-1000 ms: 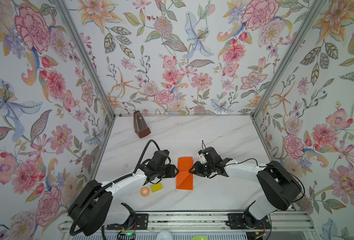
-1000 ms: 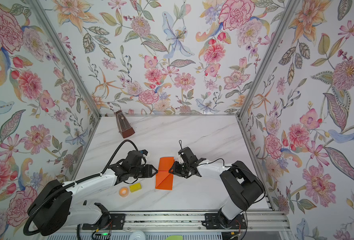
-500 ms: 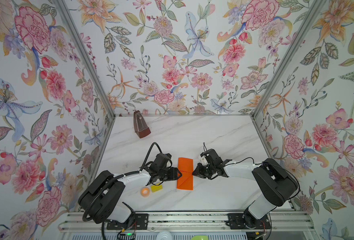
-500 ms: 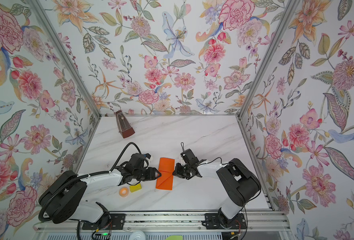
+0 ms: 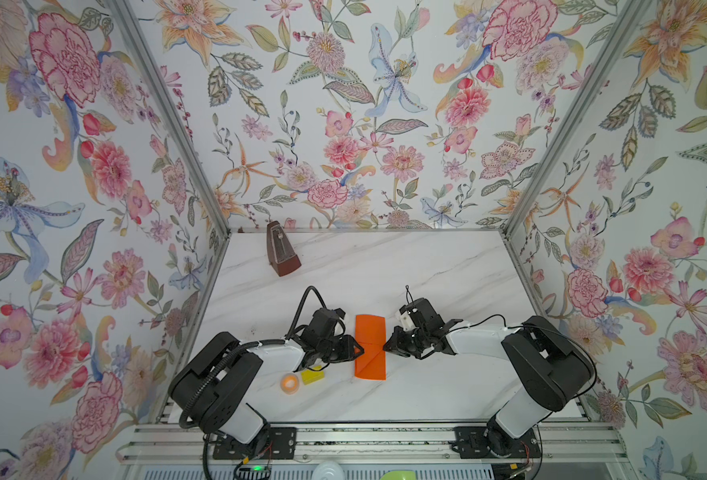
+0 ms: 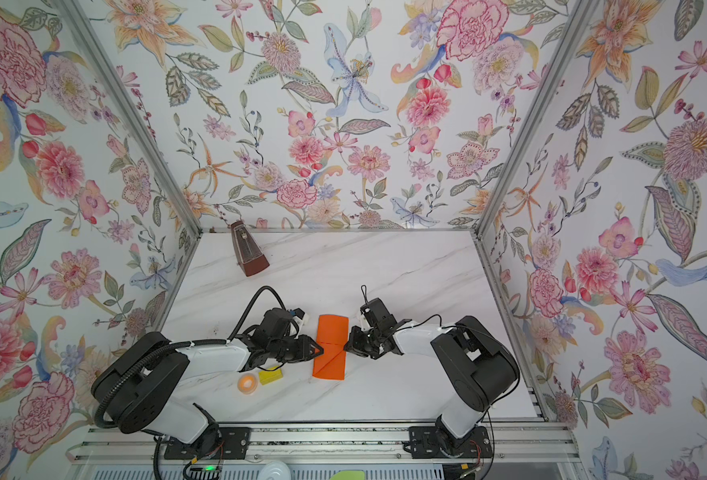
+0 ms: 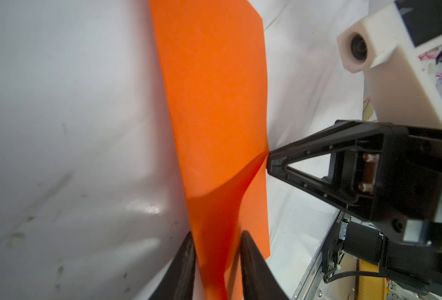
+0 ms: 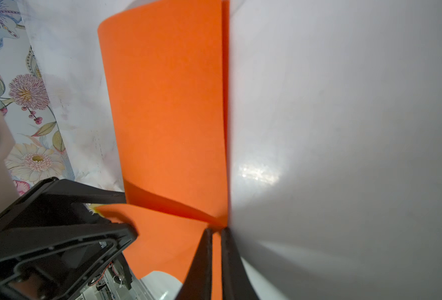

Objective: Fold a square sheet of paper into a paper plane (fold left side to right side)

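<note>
Square sheet of paper (image 5: 370, 347), folded into a narrow strip, is laid near the middle of the worktop. Its right edge is clamped by the right hand (image 5: 386, 347). Its raised left edge is straddled by the left hand (image 5: 359, 349), fingers apart. A yellow block (image 5: 312, 376) and a tape ring (image 5: 289, 382) are seen beside the left arm, and a metronome (image 5: 281, 253) by the back-left corner.

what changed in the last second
The right gripper closed onto the right edge of the orange paper; the left gripper narrowed around its left edge as the left arm folded in closer. The paper stayed a narrow strip. The metronome, tape ring and yellow block stayed put.
</note>
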Robot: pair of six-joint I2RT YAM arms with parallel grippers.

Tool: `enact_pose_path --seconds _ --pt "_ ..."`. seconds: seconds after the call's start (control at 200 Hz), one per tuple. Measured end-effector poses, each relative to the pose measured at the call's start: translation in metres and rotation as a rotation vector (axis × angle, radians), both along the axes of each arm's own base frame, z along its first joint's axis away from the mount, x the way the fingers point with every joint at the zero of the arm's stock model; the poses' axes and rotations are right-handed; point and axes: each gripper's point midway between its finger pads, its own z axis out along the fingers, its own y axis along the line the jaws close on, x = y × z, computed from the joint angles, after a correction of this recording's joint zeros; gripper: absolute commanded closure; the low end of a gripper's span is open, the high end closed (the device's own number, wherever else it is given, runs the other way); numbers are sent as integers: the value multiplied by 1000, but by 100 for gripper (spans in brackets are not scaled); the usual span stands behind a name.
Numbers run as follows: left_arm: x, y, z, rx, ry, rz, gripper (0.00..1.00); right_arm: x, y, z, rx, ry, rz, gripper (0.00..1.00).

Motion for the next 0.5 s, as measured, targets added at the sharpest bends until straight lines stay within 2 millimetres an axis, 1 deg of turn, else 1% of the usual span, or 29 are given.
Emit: enact_pose_path --seconds 0.06,0.155,0.275,0.38,0.5 --pt "0 0 0 3 -5 -3 85 0 0 0 0 1 0 87" --pt "0 2 0 13 -12 -6 91 0 0 2 4 1 -2 79" --pt "0 7 7 44 -29 -7 94 -1 -2 11 7 -8 -4 64" --pt "8 11 26 89 -79 -3 96 2 -8 23 11 -33 -13 57" --pt "24 22 60 200 -174 20 96 11 -24 35 3 -58 -46 55"
